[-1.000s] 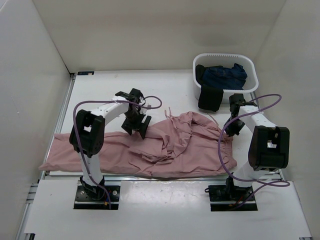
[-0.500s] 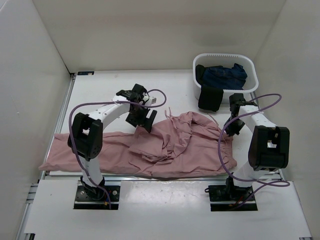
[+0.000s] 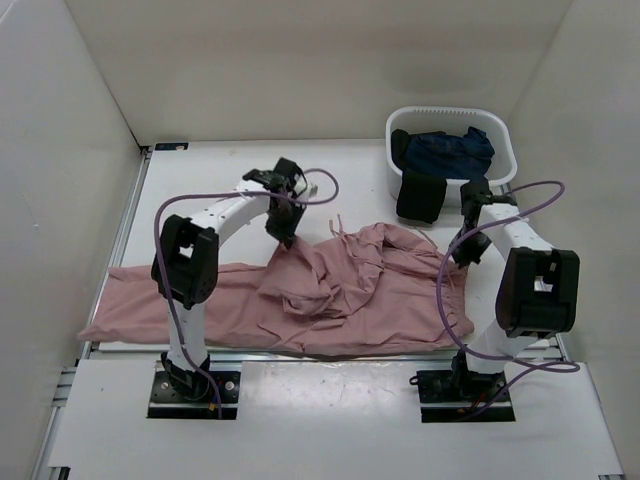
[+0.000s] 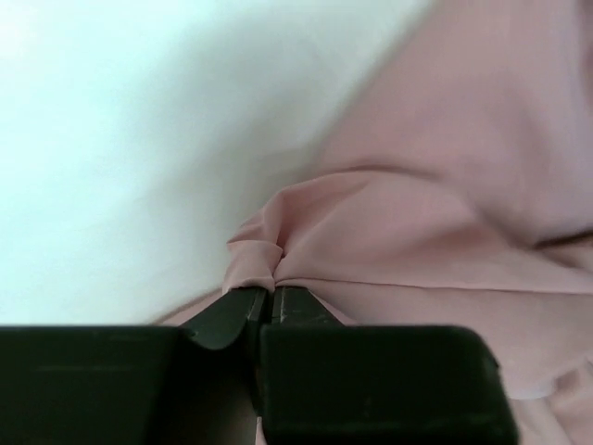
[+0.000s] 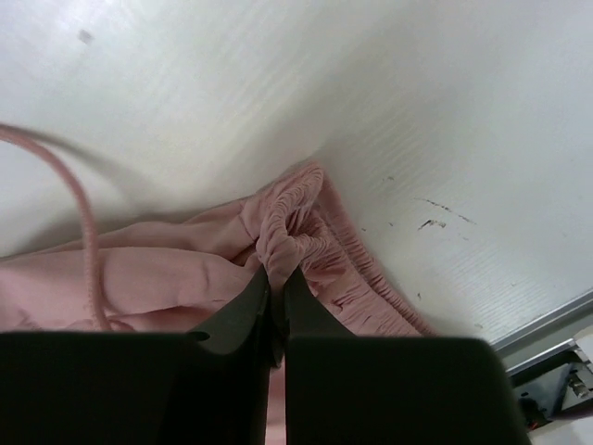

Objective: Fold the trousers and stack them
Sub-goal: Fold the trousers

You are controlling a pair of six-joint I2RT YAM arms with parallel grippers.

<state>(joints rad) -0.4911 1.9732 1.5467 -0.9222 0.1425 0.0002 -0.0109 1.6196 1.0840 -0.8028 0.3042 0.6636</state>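
Note:
The dusty-pink trousers (image 3: 340, 290) lie spread and rumpled across the near half of the table, one leg reaching far left. My left gripper (image 3: 287, 238) sits at their upper left edge, shut on a pinched fold of the pink cloth (image 4: 255, 264). My right gripper (image 3: 462, 256) is at the waist end on the right, shut on the gathered elastic waistband (image 5: 283, 243). A thin pink drawstring (image 5: 85, 232) curves over the table beside it.
A white basket (image 3: 505, 150) at the back right holds a dark navy garment (image 3: 450, 152), with a black piece (image 3: 420, 195) hanging over its front rim. The table's near metal rail (image 3: 330, 352) runs just under the trousers. White walls enclose the table.
My left gripper moved back and right from over the trousers' middle to their upper edge and went from open to shut on the cloth. The right arm held still.

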